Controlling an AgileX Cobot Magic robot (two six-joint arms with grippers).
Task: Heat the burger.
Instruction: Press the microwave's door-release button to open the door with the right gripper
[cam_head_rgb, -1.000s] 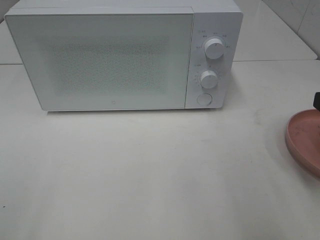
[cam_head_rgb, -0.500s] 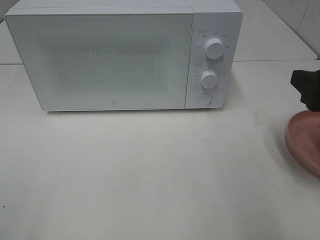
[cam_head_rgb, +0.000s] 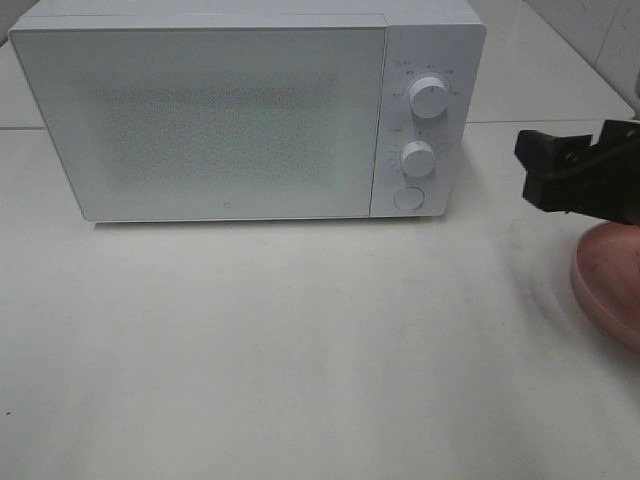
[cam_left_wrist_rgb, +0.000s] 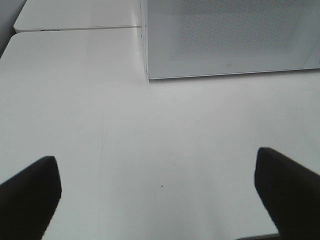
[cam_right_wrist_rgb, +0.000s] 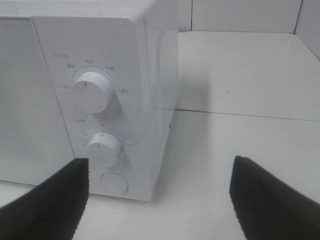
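Hovering my right gripper (cam_right_wrist_rgb: 160, 172) beside the microwave (cam_head_rgb: 220, 120), near the pink plate (cam_head_rgb: 605, 275), spread wide, empty, left gripper (cam_left_wrist_rgb: 157, 172) likewise, over the table (cam_left_wrist_rgb: 150, 135).

A white table (cam_head_rgb: 300, 350) carries a closed microwave (cam_head_rgb: 230, 120) and a pink plate (cam_head_rgb: 608, 290)

Closed white microwave (cam_head_rgb: 230, 120) on pale table (cam_head_rgb: 300, 350), pink plate (cam_head_rgb: 600, 282) at right edge
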